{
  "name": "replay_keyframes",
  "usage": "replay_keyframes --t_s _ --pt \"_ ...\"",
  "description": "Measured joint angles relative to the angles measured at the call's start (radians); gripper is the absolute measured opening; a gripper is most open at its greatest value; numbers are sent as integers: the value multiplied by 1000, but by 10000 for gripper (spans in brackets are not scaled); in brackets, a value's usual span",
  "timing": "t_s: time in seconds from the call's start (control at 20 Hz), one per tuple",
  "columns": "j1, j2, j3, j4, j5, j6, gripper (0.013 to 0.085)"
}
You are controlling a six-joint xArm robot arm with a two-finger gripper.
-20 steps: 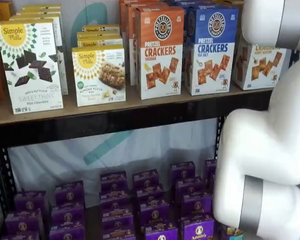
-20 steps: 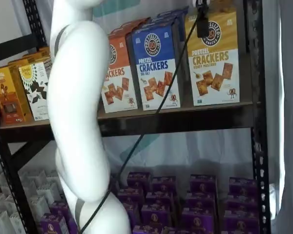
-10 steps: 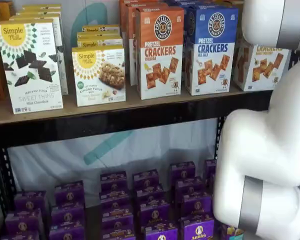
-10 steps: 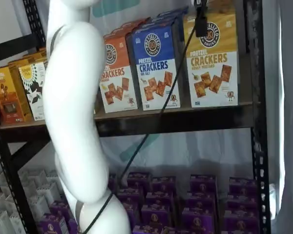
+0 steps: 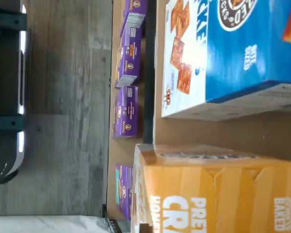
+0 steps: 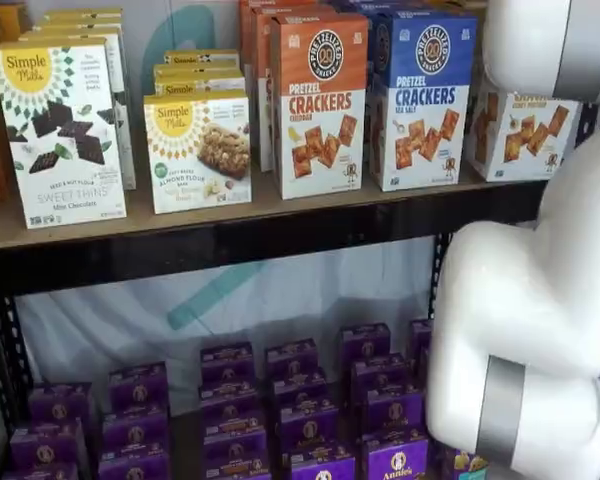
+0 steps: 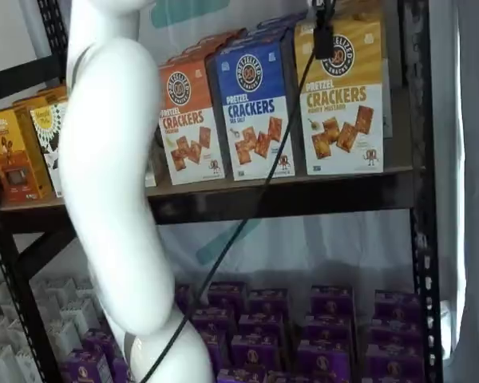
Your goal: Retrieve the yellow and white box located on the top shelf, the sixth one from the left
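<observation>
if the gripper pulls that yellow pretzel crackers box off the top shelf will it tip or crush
The yellow pretzel crackers box stands tall and upright on the shelf's front edge, so a high pull would probably tip it forward. It looks like thin cardboard, likely light, and its panels may dent under a hard squeeze. The blue box stands close beside it and might get dragged along.

My arm (image 7: pixel 112 183) is glossy white all over, built of thick rounded segments that swell and narrow like smooth tubes. Grey bands ring the joints: one broad band shows low on my bulky elbow housing (image 6: pixel 525 330) in a shelf view, and another crosses the rounded link (image 6: pixel 550 45) at the upper corner there. A thin grey seam curves across my upper segment in a shelf view. A slim black cable (image 7: pixel 247 215) trails beside me, and a small black piece (image 7: pixel 324 40) hangs at its upper end.
</observation>
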Motion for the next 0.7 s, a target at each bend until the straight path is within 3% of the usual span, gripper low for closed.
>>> replay_keyframes --t_s 0.25,0.7 --pt "-22 -79 75 -9 -18 -28 570" --pt "-34 -234 233 -76 2 -67 570"
